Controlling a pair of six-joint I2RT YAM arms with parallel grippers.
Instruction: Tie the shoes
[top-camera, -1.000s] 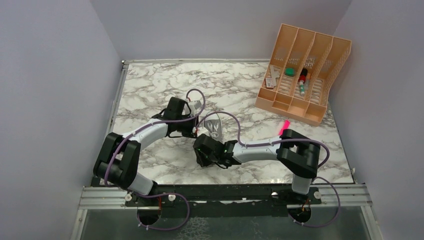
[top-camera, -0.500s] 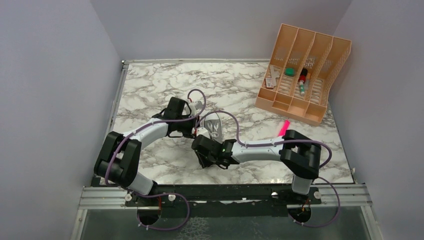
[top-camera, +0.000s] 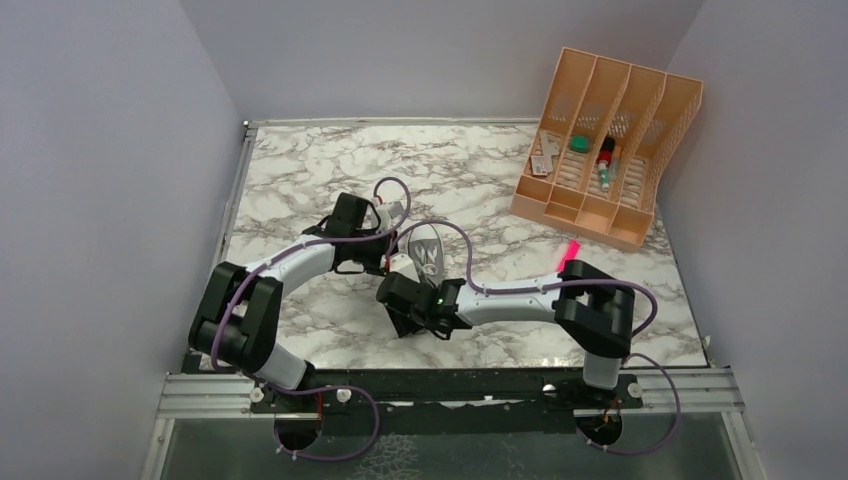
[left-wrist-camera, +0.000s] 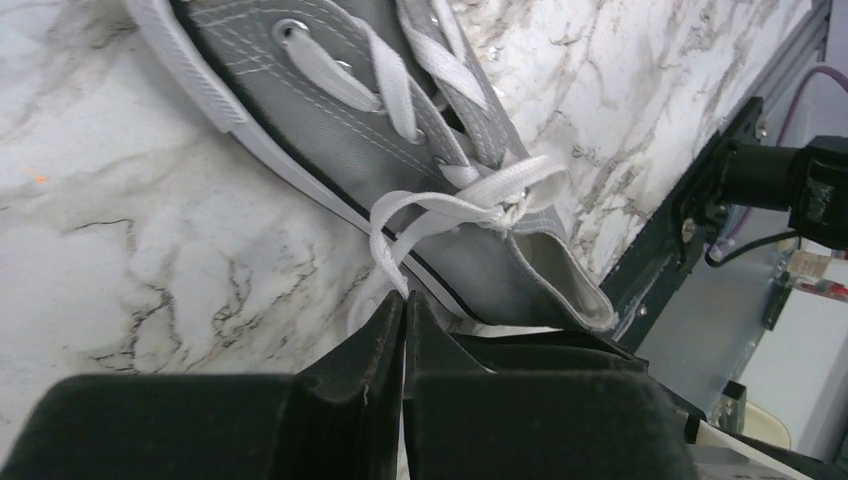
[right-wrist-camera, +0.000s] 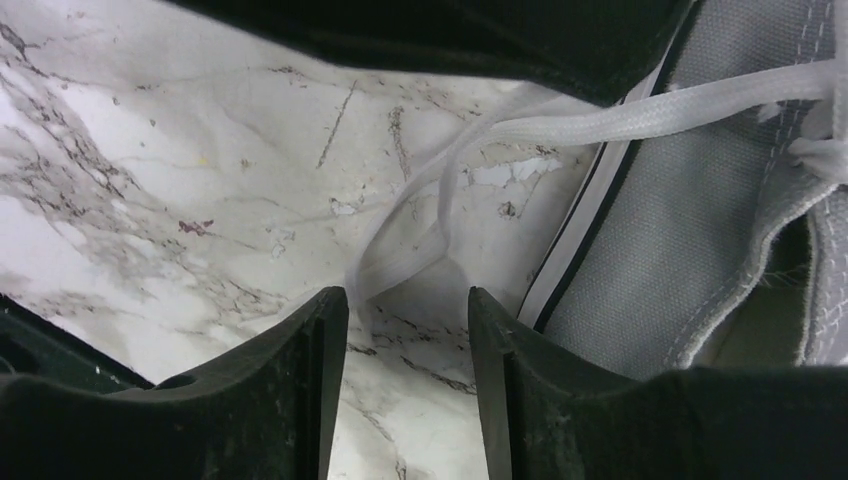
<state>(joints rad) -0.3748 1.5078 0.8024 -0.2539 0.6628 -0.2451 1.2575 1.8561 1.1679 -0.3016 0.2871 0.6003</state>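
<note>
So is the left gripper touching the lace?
Touching. The left wrist view shows the lace running straight down into the left gripper, whose shut fingertips pinch it.

The sneaker (left-wrist-camera: 300, 120) is grey canvas with white laces (left-wrist-camera: 395, 95) and a white sole rim (left-wrist-camera: 190, 75). The table (top-camera: 330, 160) is white marble veined grey. The desk organizer (top-camera: 683, 110) is peach, the marker (top-camera: 570, 252) beside it is pink, and the arms' cables (top-camera: 440, 223) are purple.

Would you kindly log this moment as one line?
left gripper: shut on lace | right gripper: open, lace just ahead | sneaker: on table
</note>
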